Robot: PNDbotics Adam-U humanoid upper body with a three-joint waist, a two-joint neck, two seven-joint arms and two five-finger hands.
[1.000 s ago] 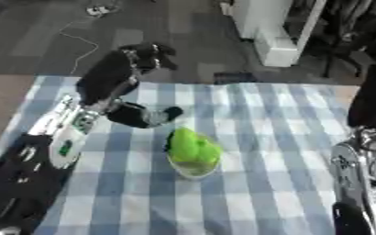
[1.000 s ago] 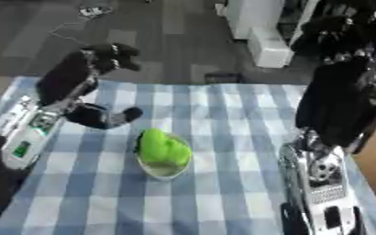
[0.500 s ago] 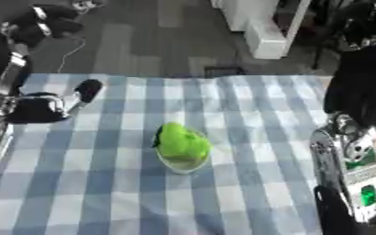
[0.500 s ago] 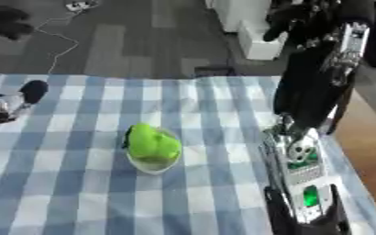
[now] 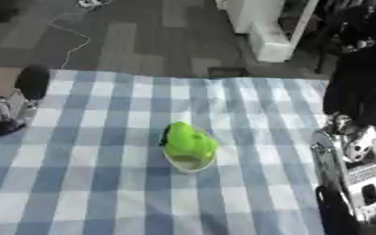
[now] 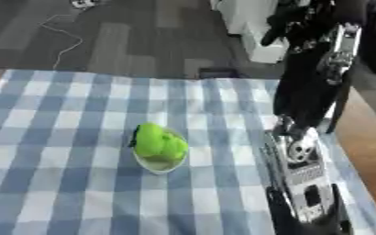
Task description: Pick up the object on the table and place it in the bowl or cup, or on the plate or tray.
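Left arm withdrawn, one green object (in one bowl)

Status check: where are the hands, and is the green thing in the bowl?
Right hand raised, off the table. Left hand not visible. Green object sits in white bowl. Nothing in the way.

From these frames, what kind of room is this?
Likely a lab or workshop: grey floor with a loose cable, white cabinet, and a checked-cloth table holding a green object in a bowl.
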